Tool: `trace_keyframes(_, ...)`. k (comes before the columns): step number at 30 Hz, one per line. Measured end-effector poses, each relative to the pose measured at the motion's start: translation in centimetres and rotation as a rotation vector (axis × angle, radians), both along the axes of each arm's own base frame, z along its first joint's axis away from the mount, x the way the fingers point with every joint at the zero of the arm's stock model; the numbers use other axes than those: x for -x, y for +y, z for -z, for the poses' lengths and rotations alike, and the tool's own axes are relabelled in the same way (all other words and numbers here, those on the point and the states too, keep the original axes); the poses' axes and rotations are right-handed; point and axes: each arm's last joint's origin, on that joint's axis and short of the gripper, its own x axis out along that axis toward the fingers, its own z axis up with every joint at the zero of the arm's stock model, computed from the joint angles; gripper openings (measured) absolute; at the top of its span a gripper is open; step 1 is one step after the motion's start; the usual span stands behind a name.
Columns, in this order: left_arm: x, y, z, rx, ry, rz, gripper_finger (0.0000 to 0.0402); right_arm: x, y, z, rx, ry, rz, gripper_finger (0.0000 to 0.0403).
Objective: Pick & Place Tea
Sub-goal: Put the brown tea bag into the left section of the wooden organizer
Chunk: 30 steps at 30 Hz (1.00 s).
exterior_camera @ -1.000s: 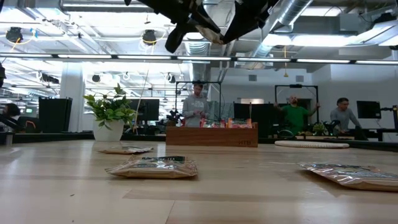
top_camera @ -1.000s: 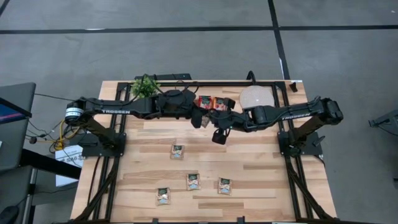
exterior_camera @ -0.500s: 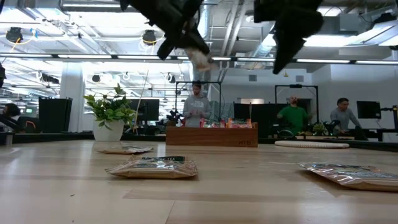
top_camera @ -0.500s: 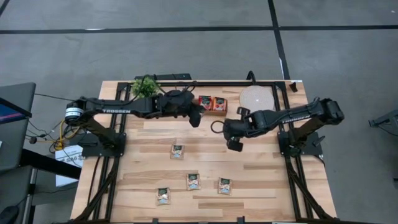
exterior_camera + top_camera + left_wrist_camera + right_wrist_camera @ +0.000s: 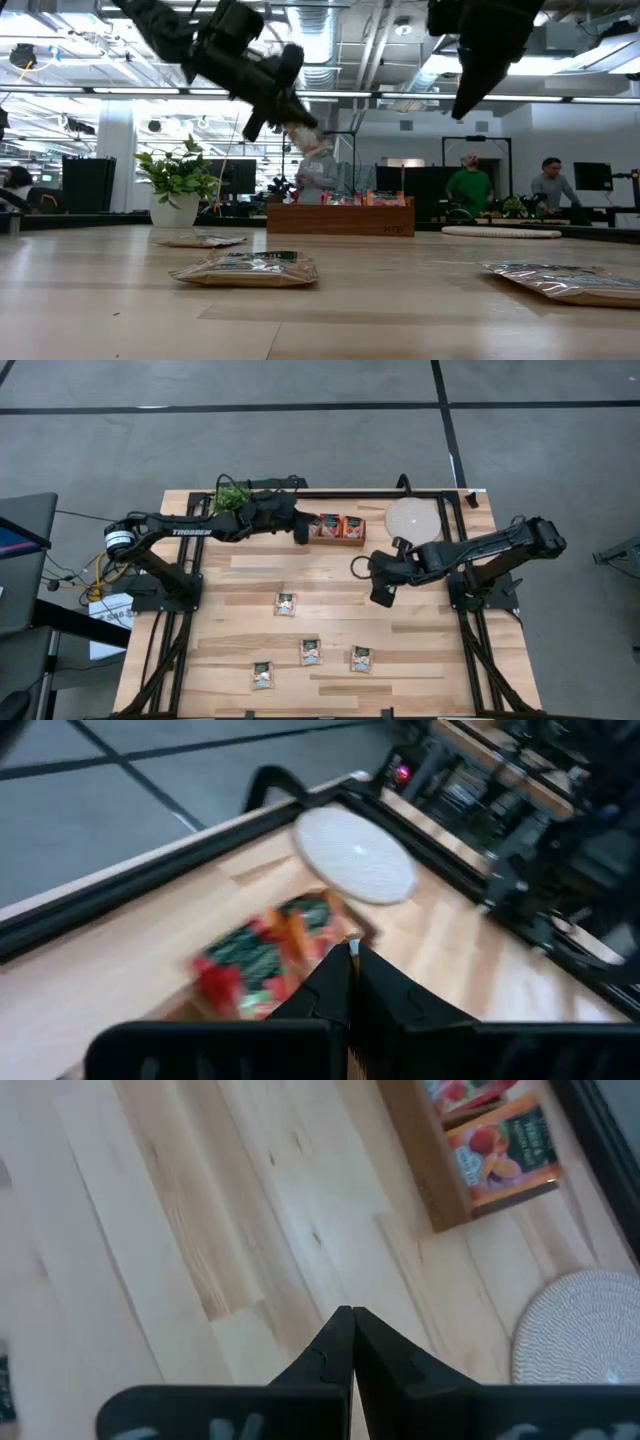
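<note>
Wide bare table lies open on the right, the wooden tray sits at the far edge, left gripper pinched shut just beside it, right gripper closed mid-table, four tea sachets scattered flat near the front.

**Hidden, Cut Off or Too Blurry**

In the left wrist view, red and green tea sachets all blurry, pictures on them too smeared to read. Right arm far off there, just a dark blur. In the right wrist view, round pale disc cut off by the edge. In the low view, front sachet cut off at the side. From above, wooden tray partly hidden under the left arm.
</note>
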Motion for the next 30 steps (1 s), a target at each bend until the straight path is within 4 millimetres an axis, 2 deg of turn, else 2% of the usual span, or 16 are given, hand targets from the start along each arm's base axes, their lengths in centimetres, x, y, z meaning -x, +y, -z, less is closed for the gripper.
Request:
trace_keyframes(5,2.3,1.9,2.3,0.030,-0.043,-0.099,0.0000,0.6,-0.7,-1.4,-0.015,-0.085,0.028,0.0000)
trace_keyframes(9,3.3,2.7,3.1,0.035,-0.049,-0.140,0.0000,0.5,-1.5,-2.0,-0.020,-0.144,0.060,0.0000)
trace_keyframes(14,3.1,3.3,3.2,-0.012,-0.085,-0.143,0.0000,-0.2,-2.6,-2.0,-0.018,-0.181,0.104,0.0000)
trace_keyframes(17,2.5,3.9,4.1,-0.023,-0.129,-0.121,0.0000,-0.3,-3.1,-2.0,-0.018,-0.191,0.124,0.0000)
trace_keyframes(20,2.0,4.8,5.8,0.016,-0.161,-0.063,0.0000,-0.3,-3.2,-2.0,-0.020,-0.195,0.130,0.0000)
trace_keyframes(24,2.1,6.4,7.1,0.089,-0.270,-0.027,0.0000,-0.3,-3.2,-2.0,-0.022,-0.197,0.128,0.0000)
trace_keyframes(30,2.8,7.7,7.8,0.132,-0.289,-0.039,0.0000,-0.3,-3.2,-2.0,-0.030,-0.200,0.137,0.0000)
